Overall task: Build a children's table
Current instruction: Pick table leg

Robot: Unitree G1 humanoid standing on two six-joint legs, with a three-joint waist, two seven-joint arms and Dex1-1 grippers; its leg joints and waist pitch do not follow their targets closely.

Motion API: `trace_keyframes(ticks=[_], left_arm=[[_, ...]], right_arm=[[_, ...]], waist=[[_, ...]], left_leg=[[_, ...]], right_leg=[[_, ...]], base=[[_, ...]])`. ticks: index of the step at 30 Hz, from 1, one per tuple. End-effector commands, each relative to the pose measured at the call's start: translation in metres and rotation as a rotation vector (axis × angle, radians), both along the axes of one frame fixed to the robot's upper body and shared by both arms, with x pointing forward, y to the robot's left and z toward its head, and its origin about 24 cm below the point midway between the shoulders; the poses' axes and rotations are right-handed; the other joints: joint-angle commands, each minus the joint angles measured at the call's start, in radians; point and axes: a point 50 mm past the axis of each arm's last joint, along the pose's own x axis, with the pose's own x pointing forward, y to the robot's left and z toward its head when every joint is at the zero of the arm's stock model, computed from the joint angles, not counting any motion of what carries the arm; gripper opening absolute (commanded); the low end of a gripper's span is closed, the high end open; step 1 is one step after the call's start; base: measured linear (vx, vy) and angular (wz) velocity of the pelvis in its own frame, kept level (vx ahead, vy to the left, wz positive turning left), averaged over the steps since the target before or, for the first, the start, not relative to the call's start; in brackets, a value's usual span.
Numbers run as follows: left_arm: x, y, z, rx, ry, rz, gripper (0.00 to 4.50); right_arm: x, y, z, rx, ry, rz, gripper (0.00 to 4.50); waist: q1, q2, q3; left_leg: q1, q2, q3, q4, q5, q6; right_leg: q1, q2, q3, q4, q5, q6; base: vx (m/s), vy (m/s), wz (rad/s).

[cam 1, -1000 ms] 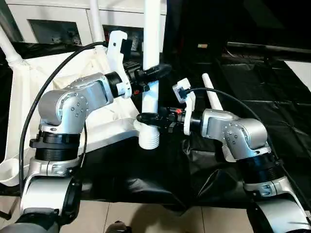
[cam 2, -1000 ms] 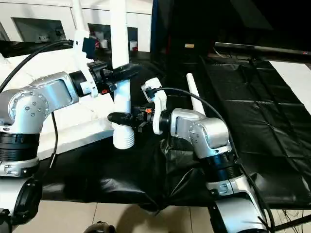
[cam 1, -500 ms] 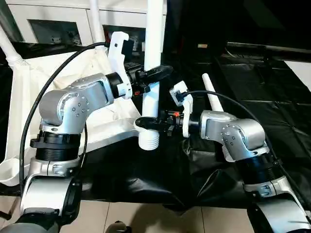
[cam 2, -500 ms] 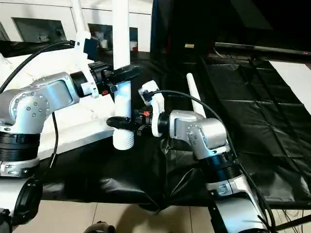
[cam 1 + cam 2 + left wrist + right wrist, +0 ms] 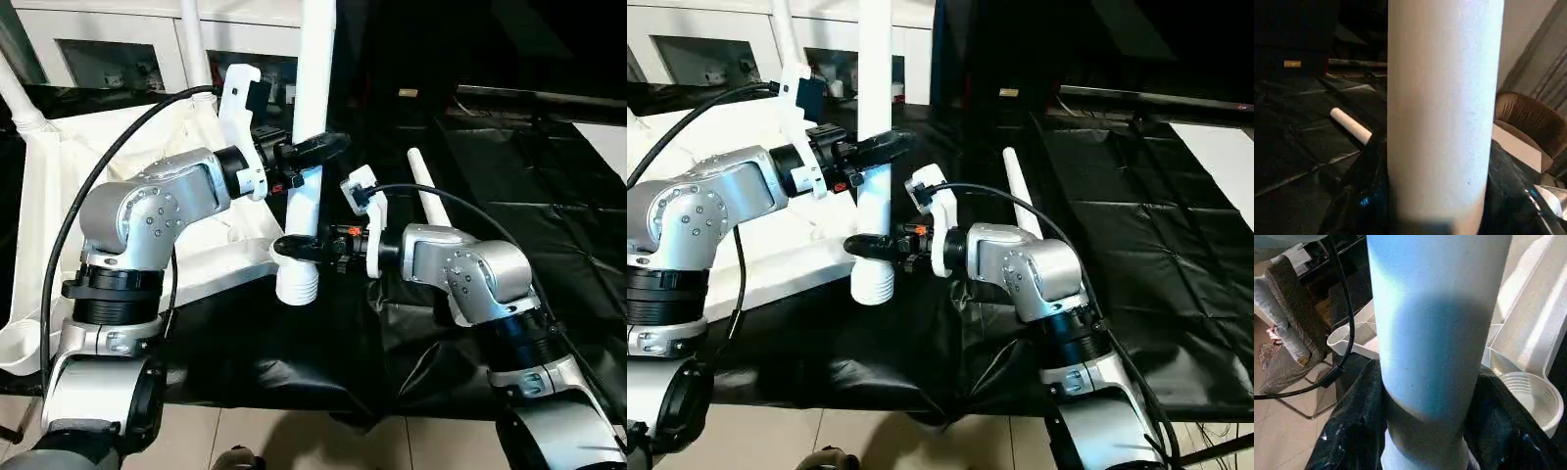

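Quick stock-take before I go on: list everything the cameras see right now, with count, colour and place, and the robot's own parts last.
Tabletop: 1, white, upside down on the robot's left, ribbed.
Held leg: 1, white, upright at centre, threaded end low beside the tabletop's near corner.
Fitted legs: 2, white, standing up from the tabletop at the back left.
Loose leg: 1, white, lying on the sheet behind the right arm.
Sockets: 2, white, threaded, tabletop's near corners, empty.
Sheet: 1, black plastic, covering the work table.
Cabinet: 1, white, glass doors, at the back.
Chairs: 2, brown, in the background.
Left end effector: black, closed on the held leg higher up.
Right end effector: black, around the held leg just above its threads.
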Motion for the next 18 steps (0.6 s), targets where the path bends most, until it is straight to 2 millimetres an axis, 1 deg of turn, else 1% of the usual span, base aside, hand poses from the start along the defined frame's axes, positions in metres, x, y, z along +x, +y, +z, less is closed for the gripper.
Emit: trace_keyframes(ticks=[1, 3, 4, 5, 7, 9, 10, 11, 12, 13, 14, 15, 16, 17, 18], left_arm=[[0.002, 0.003, 0.004, -0.041, -0.001, 0.03, 2.5], [0.001, 0.004, 0.005, -0.088, 0.01, 0.009, 2.66], [0.002, 0.005, 0.007, -0.104, -0.003, 0.027, 2.66], [0.005, 0.007, 0.009, -0.127, -0.028, 0.068, 2.85], [0.008, 0.011, 0.015, -0.183, -0.079, 0.114, 2.9], [0.008, 0.013, 0.02, -0.229, -0.115, 0.121, 2.93], [0.008, 0.014, 0.023, -0.256, -0.135, 0.124, 2.93], [0.007, 0.019, 0.031, -0.352, -0.18, 0.139, 2.93], [0.006, 0.028, 0.041, -0.468, -0.213, 0.149, 2.93], [0.006, 0.028, 0.041, -0.468, -0.213, 0.149, 2.93], [0.005, 0.035, 0.036, -0.368, -0.229, 0.144, 2.93], [0.005, 0.037, 0.031, -0.285, -0.232, 0.141, 2.93], [0.005, 0.039, 0.025, -0.198, -0.241, 0.148, 2.93], [0.006, 0.042, 0.012, -0.027, -0.258, 0.153, 2.93], [0.006, 0.043, 0.006, 0.048, -0.267, 0.154, 2.93]], right_arm=[[0.004, -0.003, 0.003, 0.02, -0.008, -0.027, 1.86], [0.005, -0.003, 0.003, 0.026, -0.014, -0.043, 1.86], [0.006, -0.003, 0.004, 0.032, -0.017, -0.055, 1.86], [0.008, -0.004, 0.004, 0.04, -0.023, -0.076, 1.86], [0.012, -0.006, 0.007, 0.067, -0.044, -0.132, 1.86], [0.016, -0.007, 0.008, 0.087, -0.059, -0.174, 1.86], [0.018, -0.008, 0.009, 0.095, -0.065, -0.192, 1.86], [0.022, -0.011, 0.013, 0.121, -0.086, -0.242, 1.86], [0.03, -0.018, 0.017, 0.142, -0.116, -0.319, 1.86], [0.03, -0.018, 0.017, 0.142, -0.116, -0.319, 1.86], [0.036, -0.025, 0.017, 0.125, -0.147, -0.38, 1.86], [0.038, -0.027, 0.016, 0.119, -0.16, -0.4, 1.86], [0.039, -0.028, 0.015, 0.101, -0.183, -0.403, 1.86], [0.039, -0.03, 0.012, 0.063, -0.212, -0.402, 1.86], [0.039, -0.031, 0.011, 0.042, -0.222, -0.398, 1.86]], waist=[[-0.001, 0.014, -0.087], [0.0, 0.013, -0.087], [0.0, 0.013, -0.087], [0.0, 0.012, -0.087], [0.001, 0.01, -0.086], [0.0, 0.01, -0.087], [0.001, 0.009, -0.087], [0.001, 0.008, -0.088], [0.0, -0.002, -0.087], [0.0, -0.002, -0.087], [0.001, -0.002, -0.086], [0.002, 0.003, -0.087], [-0.004, 0.005, -0.084], [-0.003, -0.001, -0.083], [-0.004, 0.004, -0.083]], left_leg=[[0.019, 0.052, -0.02, -0.058, -0.061, -0.026], [0.019, 0.052, -0.019, -0.057, -0.058, -0.027], [0.019, 0.051, -0.02, -0.057, -0.056, -0.027], [0.019, 0.052, -0.02, -0.057, -0.056, -0.025], [0.018, 0.053, -0.02, -0.058, -0.061, -0.024], [0.019, 0.053, -0.019, -0.058, -0.065, -0.026], [0.018, 0.053, -0.02, -0.057, -0.056, -0.023], [0.018, 0.053, -0.02, -0.058, -0.047, -0.022], [0.018, 0.052, -0.016, -0.057, -0.052, -0.022], [0.018, 0.052, -0.016, -0.057, -0.052, -0.022], [0.018, 0.05, -0.016, -0.057, -0.055, -0.024], [0.021, 0.051, -0.017, -0.058, -0.055, -0.023], [0.021, 0.051, -0.017, -0.06, -0.057, -0.022], [0.023, 0.053, -0.018, -0.062, -0.059, -0.017], [0.021, 0.053, -0.018, -0.063, -0.06, -0.02]], right_leg=[[0.058, -0.102, 0.059, -0.062, 0.06, -0.199], [0.059, -0.102, 0.059, -0.062, 0.066, -0.206], [0.059, -0.101, 0.059, -0.061, 0.07, -0.207], [0.059, -0.102, 0.059, -0.061, 0.075, -0.207], [0.06, -0.104, 0.059, -0.064, 0.07, -0.207], [0.059, -0.105, 0.059, -0.064, 0.056, -0.207], [0.06, -0.106, 0.059, -0.063, 0.064, -0.206], [0.06, -0.104, 0.059, -0.061, 0.077, -0.206], [0.059, -0.107, 0.059, -0.063, 0.077, -0.216], [0.059, -0.107, 0.059, -0.063, 0.077, -0.216], [0.059, -0.105, 0.059, -0.062, 0.053, -0.218], [0.054, -0.105, 0.057, -0.061, 0.039, -0.207], [0.052, -0.098, 0.058, -0.062, 0.02, -0.181], [0.051, -0.1, 0.058, -0.068, 0.005, -0.168], [0.052, -0.1, 0.06, -0.064, -0.011, -0.142]], base=[[0.0, 0.0, 0.0], [0.0, 0.0, 0.0], [0.0, 0.0, 0.0], [0.0, 0.0, 0.0], [0.0, 0.0, 0.0], [0.0, 0.0, 0.0], [0.0, 0.0, 0.0], [0.0, 0.0, 0.0], [0.0, 0.0, 0.0], [0.0, 0.0, 0.0], [0.0, 0.0, 0.0], [0.0, 0.0, 0.0], [0.0, 0.0, 0.0], [0.0, 0.0, 0.0], [0.0, 0.0, 0.0]])
